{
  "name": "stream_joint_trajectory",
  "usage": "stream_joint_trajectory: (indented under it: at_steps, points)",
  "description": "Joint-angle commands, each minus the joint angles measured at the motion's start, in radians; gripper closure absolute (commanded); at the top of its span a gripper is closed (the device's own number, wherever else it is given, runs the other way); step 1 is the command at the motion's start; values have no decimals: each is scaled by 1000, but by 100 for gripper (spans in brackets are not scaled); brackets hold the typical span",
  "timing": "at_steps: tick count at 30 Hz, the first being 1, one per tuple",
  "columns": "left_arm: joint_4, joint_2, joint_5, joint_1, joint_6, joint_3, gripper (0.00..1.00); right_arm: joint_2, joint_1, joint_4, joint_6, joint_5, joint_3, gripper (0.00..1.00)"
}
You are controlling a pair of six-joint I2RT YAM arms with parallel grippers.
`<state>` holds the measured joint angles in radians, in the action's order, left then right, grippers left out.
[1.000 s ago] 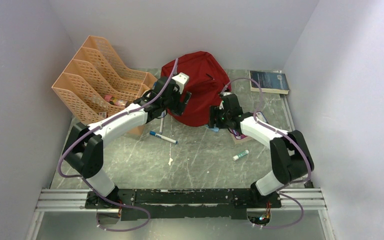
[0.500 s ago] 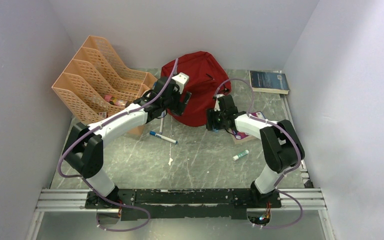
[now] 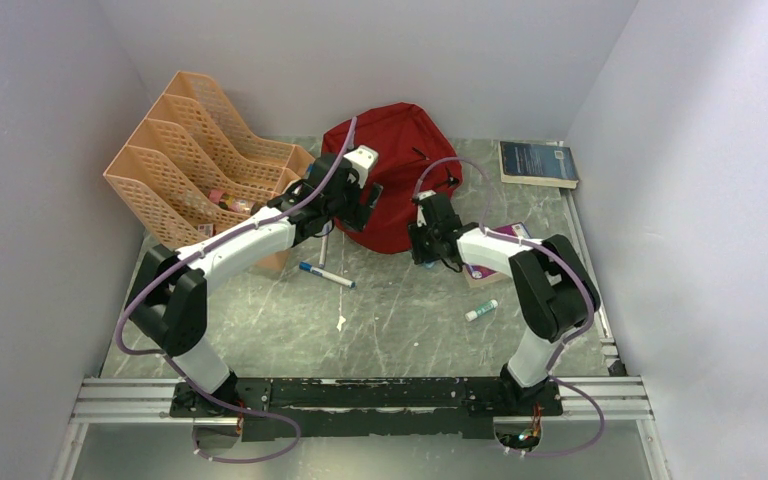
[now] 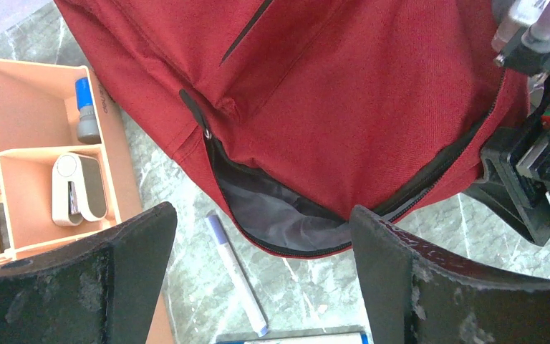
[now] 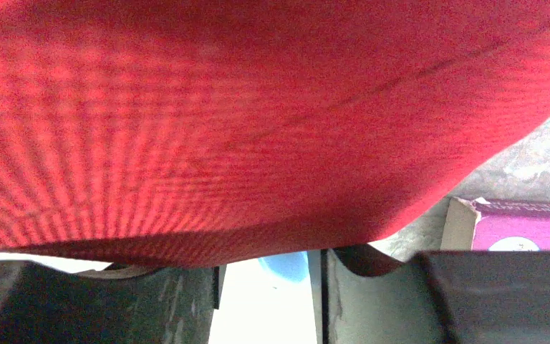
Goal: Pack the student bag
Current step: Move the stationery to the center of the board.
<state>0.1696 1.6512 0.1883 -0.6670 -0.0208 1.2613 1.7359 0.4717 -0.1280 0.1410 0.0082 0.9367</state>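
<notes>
Your student bag (image 3: 400, 165) lies at the back of the surface, mouth partly unzipped toward the arms. Your left gripper (image 4: 261, 283) hangs wide apart before that mouth. Your right gripper (image 3: 422, 238) sits at its near edge; whether it has fabric, you cannot tell. A thin pinch could slip, or drag the bag over the marker (image 4: 238, 276).

An orange mesh file rack (image 3: 200, 150) stands at the far left of the grey marbled worktop (image 3: 400, 320), with a stapler (image 4: 79, 190) and a blue-capped bottle (image 4: 86, 107) in its slots. A dark book (image 3: 538, 163) lies in the far right corner. Nearer lie a pen (image 3: 326, 275), a white scrap (image 3: 341, 323), a green-capped tube (image 3: 481, 311) and a purple box (image 5: 523, 226).
</notes>
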Motion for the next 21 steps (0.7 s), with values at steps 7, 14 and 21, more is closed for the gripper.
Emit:
stream_joint_trajectory:
  at_steps: [7, 14, 21]
  points:
    - [2, 15, 7, -8, -15, 22, 5, 1, 99, -122, 4, 103, -1, 66]
    - [15, 14, 68, -8, -9, 25, 5, -89, 193, -173, 52, 53, -59, 70]
    - [39, 19, 187, -3, 15, 38, 5, -198, 302, -146, 101, -82, -143, 70]
